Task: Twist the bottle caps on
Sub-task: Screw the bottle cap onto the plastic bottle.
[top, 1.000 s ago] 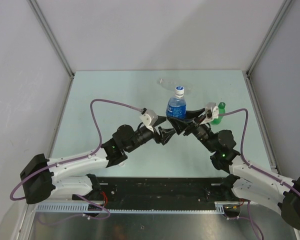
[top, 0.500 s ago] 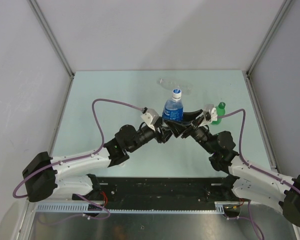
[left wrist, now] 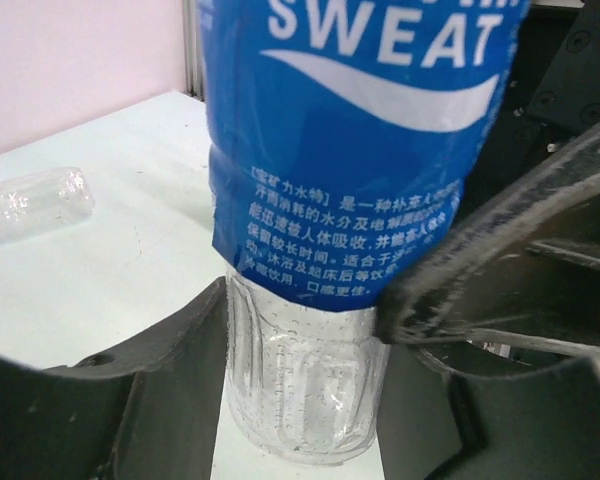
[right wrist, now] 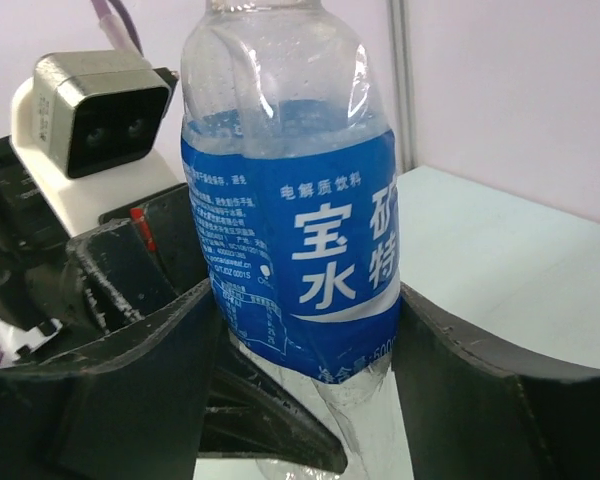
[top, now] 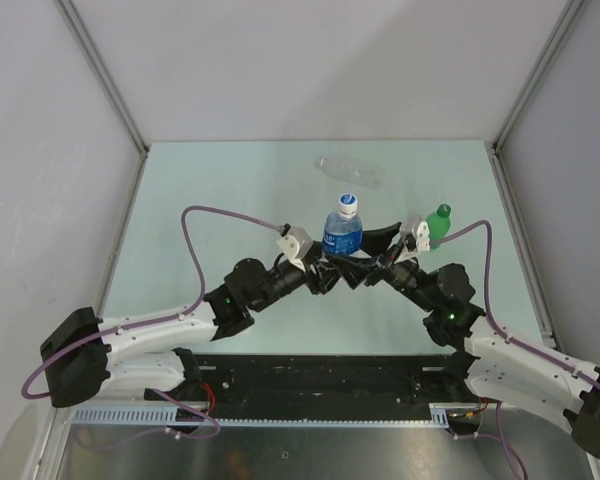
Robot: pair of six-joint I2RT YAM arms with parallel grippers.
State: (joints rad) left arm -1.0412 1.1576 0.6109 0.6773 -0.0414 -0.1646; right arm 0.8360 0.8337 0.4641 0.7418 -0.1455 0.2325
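Labelled bottle [top: 342,232] has shifted toward the arm bases; upright, white cap [top: 348,200] on. Left fingers [left wrist: 170,370] clamp its clear lower body. Right fingers [right wrist: 460,380] sit against the label on both sides; gripping or not, can't tell. Green bottle [top: 437,225] stands near, to the right. Clear bottle [top: 348,170] lies on the table [top: 210,190] behind.

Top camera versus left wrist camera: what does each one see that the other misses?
Only the top view shows the green bottle and the labelled bottle's cap. Only the left wrist view shows the label's print and the clear base between the left gripper's fingers. Both show the labelled bottle and the clear bottle lying on the table.
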